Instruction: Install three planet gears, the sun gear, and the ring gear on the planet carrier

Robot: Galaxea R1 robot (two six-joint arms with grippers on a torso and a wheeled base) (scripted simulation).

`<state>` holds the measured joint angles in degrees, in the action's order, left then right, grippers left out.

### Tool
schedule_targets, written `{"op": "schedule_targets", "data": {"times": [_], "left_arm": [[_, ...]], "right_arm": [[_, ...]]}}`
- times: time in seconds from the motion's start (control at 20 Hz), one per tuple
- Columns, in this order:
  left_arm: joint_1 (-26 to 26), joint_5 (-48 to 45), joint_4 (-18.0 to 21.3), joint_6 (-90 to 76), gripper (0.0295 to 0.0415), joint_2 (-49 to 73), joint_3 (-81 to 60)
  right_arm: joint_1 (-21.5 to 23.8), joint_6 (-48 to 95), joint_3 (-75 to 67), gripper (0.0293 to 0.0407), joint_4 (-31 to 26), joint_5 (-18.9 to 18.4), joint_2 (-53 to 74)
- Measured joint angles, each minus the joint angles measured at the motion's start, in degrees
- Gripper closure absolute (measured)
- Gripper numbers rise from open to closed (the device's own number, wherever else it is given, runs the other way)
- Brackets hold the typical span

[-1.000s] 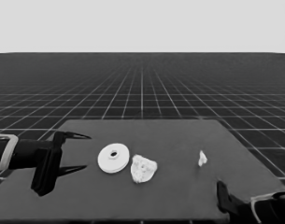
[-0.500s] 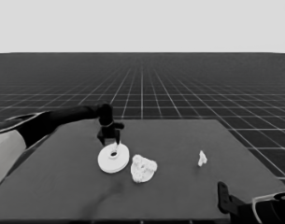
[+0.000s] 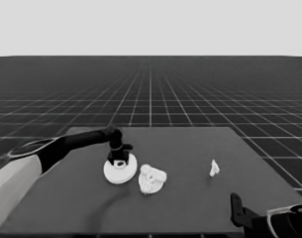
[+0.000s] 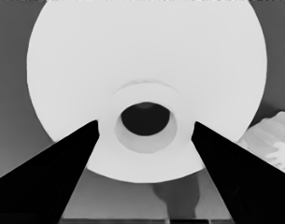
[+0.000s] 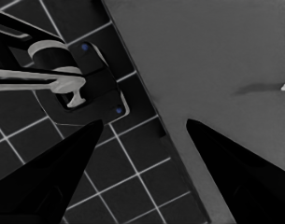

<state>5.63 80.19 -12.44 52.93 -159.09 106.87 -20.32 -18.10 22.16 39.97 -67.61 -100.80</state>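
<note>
Your left gripper [image 3: 120, 159] sits left of centre in the head view, fingers spread apart over the larger round part [image 3: 120, 169], grasping nothing. Your right gripper [image 3: 238, 210] waits at the lower right, fingers also spread.

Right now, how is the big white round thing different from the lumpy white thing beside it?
The larger round part is a smooth disc with a dark centre hole; the cluster of gears looks bumpy and uneven. The left gripper is over the larger round part, fingers open; nothing is over the cluster. Both are white and lie on the table.
</note>
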Motion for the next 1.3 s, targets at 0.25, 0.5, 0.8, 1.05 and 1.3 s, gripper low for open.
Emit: {"op": "schedule_targets", "data": {"times": [0.25,0.5,0.8,1.05,1.3], "left_arm": [[0.0,0.0,0.0,0.0,0.0362,0.0,0.1],[0.0,0.0,0.0,0.0,0.0362,0.0,0.1],[-9.8,6.3,7.6,3.3,0.0362,2.8,-7.1],[-9.2,7.0,6.2,14.9,0.0362,-0.9,-12.7],[-7.3,8.0,4.3,25.2,0.0362,-15.9,-10.5]], "right_arm": [[0.0,0.0,0.0,0.0315,0.0,0.0,0.0],[0.0,0.0,0.0,0.0315,0.0,0.0,0.0],[0.0,0.0,0.0,0.0315,0.0,0.0,0.0],[0.0,0.0,0.0,0.0315,0.0,0.0,0.0],[0.0,0.0,0.0,0.0315,0.0,0.0,0.0]]}}
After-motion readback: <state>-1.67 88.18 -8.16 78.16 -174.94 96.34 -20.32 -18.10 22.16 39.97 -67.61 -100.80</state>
